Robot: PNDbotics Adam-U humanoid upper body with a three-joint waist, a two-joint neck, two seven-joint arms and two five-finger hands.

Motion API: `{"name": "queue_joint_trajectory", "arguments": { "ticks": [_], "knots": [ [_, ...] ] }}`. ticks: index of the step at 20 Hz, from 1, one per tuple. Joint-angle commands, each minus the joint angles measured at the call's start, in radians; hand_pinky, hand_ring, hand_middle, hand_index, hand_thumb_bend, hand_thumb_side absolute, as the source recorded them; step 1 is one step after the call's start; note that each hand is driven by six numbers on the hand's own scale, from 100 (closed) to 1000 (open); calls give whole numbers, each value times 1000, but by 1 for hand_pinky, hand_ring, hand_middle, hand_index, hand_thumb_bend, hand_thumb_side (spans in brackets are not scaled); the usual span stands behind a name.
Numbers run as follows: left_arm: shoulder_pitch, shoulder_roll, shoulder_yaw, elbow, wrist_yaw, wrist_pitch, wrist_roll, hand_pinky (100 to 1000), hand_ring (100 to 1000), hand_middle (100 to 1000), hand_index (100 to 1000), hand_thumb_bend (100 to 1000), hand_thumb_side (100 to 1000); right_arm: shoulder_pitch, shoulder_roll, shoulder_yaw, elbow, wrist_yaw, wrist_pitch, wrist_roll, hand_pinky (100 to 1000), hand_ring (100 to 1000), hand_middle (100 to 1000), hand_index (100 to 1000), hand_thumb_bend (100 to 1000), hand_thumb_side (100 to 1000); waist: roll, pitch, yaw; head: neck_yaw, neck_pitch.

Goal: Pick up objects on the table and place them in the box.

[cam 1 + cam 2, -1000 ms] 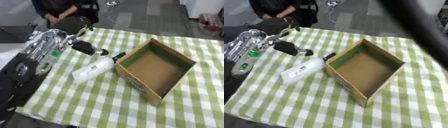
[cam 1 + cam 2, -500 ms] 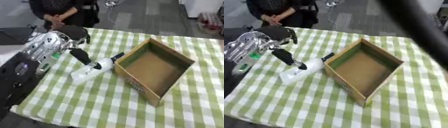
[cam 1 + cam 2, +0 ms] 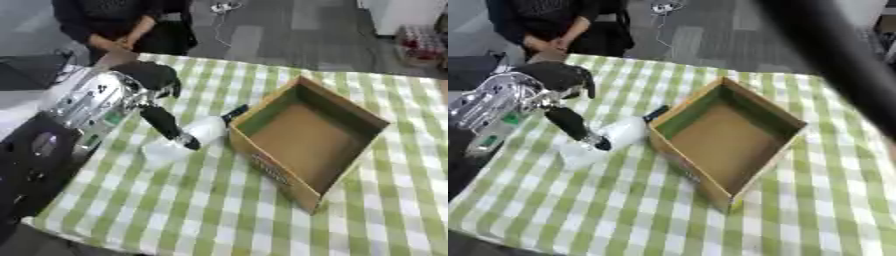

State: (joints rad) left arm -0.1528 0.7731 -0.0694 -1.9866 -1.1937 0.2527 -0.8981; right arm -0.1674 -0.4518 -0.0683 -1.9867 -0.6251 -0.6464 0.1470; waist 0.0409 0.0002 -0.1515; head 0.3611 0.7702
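Note:
A white bottle [image 3: 194, 135] with a black cap [image 3: 234, 112] lies on its side on the green-and-white checked table [image 3: 201, 200], its cap end against the near-left wall of the box. The cardboard box [image 3: 306, 137] stands open beside it, with green inner walls and nothing inside. My left hand [image 3: 150, 76] hangs over the bottle's left end. A straight black finger [image 3: 168, 127] reaches down above the bottle's body. The hand is open and holds nothing. My right hand shows in no view.
A dark blurred bar [image 3: 833, 55] crosses the upper right of the right eye view. The table's front edge runs along the bottom.
My left hand has moved lower over the bottle, and its finger is now still above the bottle's body. The bottle and box have stayed in place.

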Motion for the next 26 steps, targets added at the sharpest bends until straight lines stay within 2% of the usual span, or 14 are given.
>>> {"name": "queue_joint_trajectory", "arguments": {
  "ticks": [1, 11, 12, 13, 20, 26],
  "knots": [
    [0, 38, 1, -13, 5, 14, -9, 874, 791, 882, 795, 754, 751, -15, -28, -5, -13, -3, 3, 1, 440, 578, 585, 848, 346, 967, -1, -10, 0, 8, 0],
    [12, 37, -16, 11, -9, 25, -9, 865, 789, 875, 789, 752, 718, -22, -27, -5, -13, -8, 5, 2, 440, 578, 585, 847, 349, 966, 0, -9, -7, 10, 0],
    [15, 38, -18, 17, -11, 25, -9, 856, 786, 870, 788, 783, 702, -22, -27, -5, -13, -8, 5, 2, 440, 578, 585, 847, 349, 965, 0, -9, -7, 11, 0],
    [20, 40, -23, 28, -14, 24, -9, 856, 787, 872, 788, 754, 717, -23, -27, -5, -13, -8, 5, 2, 440, 578, 585, 847, 350, 965, 0, -8, -8, 12, 0],
    [54, 49, -65, 87, -42, 10, -9, 838, 786, 864, 782, 766, 696, -29, -26, -5, -13, -12, 6, 2, 440, 578, 585, 847, 351, 966, 1, -6, -13, 15, 0],
    [61, 51, -67, 97, -61, 4, -9, 843, 787, 865, 780, 767, 693, -29, -27, -5, -13, -13, 6, 3, 440, 578, 585, 847, 352, 966, 1, -7, -13, 18, 0]
  ]
}}
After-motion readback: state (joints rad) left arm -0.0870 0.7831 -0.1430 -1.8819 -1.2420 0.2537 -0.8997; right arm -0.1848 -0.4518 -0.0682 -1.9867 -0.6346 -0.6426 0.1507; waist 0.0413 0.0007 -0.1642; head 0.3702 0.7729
